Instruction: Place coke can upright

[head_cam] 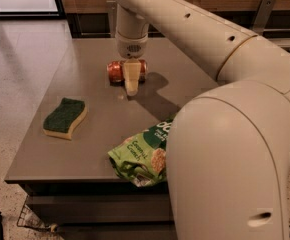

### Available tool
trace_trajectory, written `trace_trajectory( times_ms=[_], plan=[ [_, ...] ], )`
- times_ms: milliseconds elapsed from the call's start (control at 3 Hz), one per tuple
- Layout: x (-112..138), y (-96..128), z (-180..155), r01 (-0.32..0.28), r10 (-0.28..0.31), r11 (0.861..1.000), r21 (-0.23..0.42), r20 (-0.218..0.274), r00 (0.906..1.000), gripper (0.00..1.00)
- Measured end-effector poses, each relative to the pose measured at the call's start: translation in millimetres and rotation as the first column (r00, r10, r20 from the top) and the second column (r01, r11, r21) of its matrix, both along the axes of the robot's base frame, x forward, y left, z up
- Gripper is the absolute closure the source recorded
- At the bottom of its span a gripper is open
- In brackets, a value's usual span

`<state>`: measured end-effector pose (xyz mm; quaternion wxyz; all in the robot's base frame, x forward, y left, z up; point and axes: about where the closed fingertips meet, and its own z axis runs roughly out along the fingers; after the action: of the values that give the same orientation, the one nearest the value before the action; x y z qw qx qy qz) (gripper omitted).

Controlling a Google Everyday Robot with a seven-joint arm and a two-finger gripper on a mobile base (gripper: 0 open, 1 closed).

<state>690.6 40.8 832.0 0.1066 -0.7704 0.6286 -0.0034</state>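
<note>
The coke can (116,71) lies on its side on the grey table (100,119), at the far middle, with a silver end facing left. My gripper (131,83) hangs straight down from the arm, right in front of the can's right half and partly covering it, with its tip close to the table top. I cannot tell whether it is touching the can.
A green and yellow sponge (65,117) lies at the left of the table. A green snack bag (141,155) lies near the front edge, partly hidden by my arm's large cream body (230,159). The floor drops away to the left and in front.
</note>
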Motion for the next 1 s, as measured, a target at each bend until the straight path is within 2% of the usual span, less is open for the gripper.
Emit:
trace_trajectory(
  times_ms=[1000],
  plan=[
    [2.7, 3.8, -8.1, -0.003, 0.003, 1.0, 0.002, -0.002, 1.0, 0.83]
  ],
)
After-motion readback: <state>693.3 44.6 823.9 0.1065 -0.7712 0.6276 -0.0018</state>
